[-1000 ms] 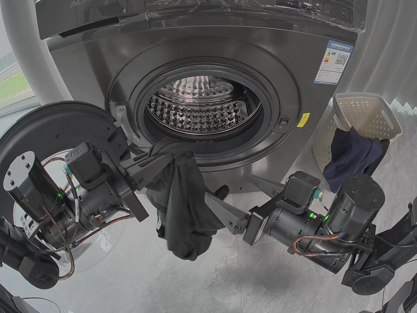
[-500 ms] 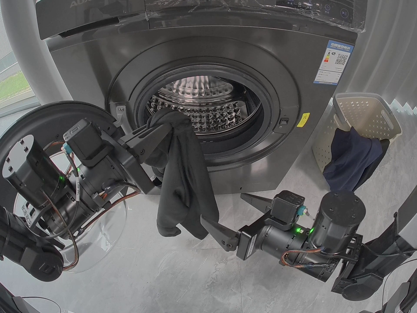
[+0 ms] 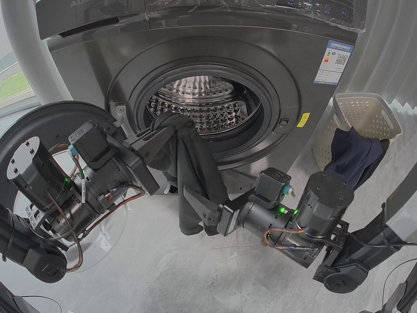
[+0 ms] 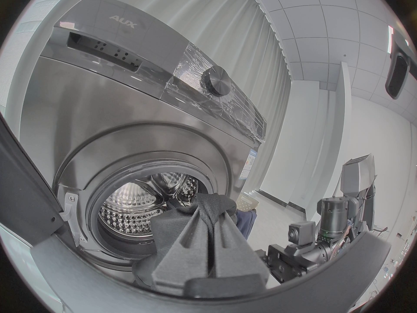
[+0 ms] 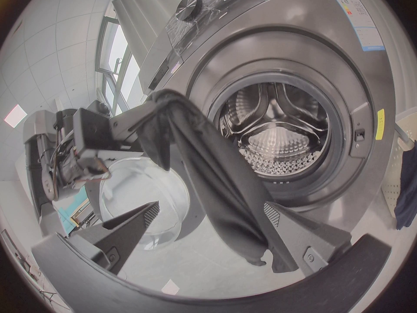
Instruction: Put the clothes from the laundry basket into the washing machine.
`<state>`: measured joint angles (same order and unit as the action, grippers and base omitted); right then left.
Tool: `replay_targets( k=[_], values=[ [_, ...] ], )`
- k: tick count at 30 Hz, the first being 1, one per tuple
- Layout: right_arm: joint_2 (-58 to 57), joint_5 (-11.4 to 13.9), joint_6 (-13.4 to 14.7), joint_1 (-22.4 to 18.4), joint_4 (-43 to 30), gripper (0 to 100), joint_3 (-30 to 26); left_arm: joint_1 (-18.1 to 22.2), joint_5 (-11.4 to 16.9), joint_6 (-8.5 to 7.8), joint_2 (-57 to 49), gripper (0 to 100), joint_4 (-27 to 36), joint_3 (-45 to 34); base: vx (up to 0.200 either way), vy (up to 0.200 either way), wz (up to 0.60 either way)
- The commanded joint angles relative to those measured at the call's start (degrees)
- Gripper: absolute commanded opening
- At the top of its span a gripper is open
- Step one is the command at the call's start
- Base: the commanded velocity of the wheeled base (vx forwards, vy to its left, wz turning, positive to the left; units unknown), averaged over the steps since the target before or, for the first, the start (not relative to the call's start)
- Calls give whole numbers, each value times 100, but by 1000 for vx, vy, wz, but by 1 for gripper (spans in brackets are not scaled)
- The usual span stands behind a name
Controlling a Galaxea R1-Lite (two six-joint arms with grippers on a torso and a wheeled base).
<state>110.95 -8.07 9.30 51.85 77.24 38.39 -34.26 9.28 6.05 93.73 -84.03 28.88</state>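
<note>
Dark garment (image 3: 193, 161) hangs from your left gripper (image 3: 163, 131), clenched on its top at the mouth of the washing machine (image 3: 260, 44), while your right gripper (image 5: 210, 209), spread wide, rests against the dangling tail, probably to feed it inside.

Grey tiled floor (image 3: 173, 274) lies below my left end effector (image 3: 165, 127), a window (image 3: 11, 83) beyond its outer side, pale curtains (image 3: 391, 44) opposite, panelled ceiling (image 4: 330, 18) overhead.

Energy label (image 3: 333, 62) on washing machine (image 3: 195, 44)
</note>
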Motion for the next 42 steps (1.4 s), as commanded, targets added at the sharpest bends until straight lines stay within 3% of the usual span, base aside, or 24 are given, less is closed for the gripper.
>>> replay_targets(
  k=[1, 12, 16, 24, 25, 32, 39, 40, 42],
  values=[
    [243, 25, -34, -78, 2, 100, 459, -72, -14, 2, 22, 0, -8, -40, 0, 0, 0],
    [999, 236, -157, -272, 151, 100, 934, -204, 22, -7, -66, 0, -17, -40, 0, 0, 0],
    [1307, 288, -368, -500, 309, 100, 1206, -222, 48, -7, -75, 0, -105, -75, 0, 0, 0],
    [1456, 341, -385, -641, 353, 100, 1549, -239, 74, -7, -75, 0, -254, -137, 0, 0, 0],
    [1456, 332, -394, -632, 362, 0, 1575, -248, 83, -7, -75, 0, -254, -155, 0, 0, 0],
    [1421, 341, -420, -535, 503, 0, 1602, -248, 92, -7, -48, 0, -245, -313, 0, 0, 0],
    [1025, 306, -412, -245, 520, 0, 1022, -108, 57, 2, 277, 0, -245, -339, 0, 0, 0],
    [894, 306, -403, -175, 520, 0, 828, -29, 65, 2, 303, 100, -228, -339, 0, 0, 0],
    [656, 297, -385, -61, 520, 0, 521, 42, 57, 37, 418, 100, -245, -278, 0, 0, 0]
  ],
)
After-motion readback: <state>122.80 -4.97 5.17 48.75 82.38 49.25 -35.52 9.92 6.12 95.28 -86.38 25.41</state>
